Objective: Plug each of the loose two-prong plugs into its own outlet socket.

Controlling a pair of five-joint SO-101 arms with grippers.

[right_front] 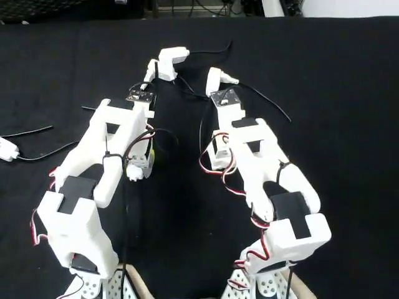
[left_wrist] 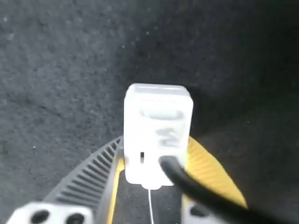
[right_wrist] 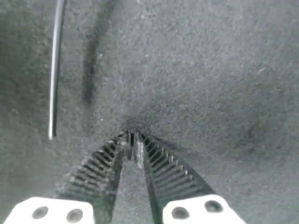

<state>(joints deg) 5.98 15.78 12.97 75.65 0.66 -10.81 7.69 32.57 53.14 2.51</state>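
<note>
left end effector [left_wrist: 156, 145] grips the white corded block [left_wrist: 158, 119], right end effector [right_wrist: 134, 140] sits pinched closed over the bench [right_wrist: 210, 70] — best to hold that block square and mate it straight.

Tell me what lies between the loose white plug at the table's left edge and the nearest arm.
In the high view: black cloth, crossed by the black cord from the plug toward the left arm; a second black cord lies beyond.
</note>
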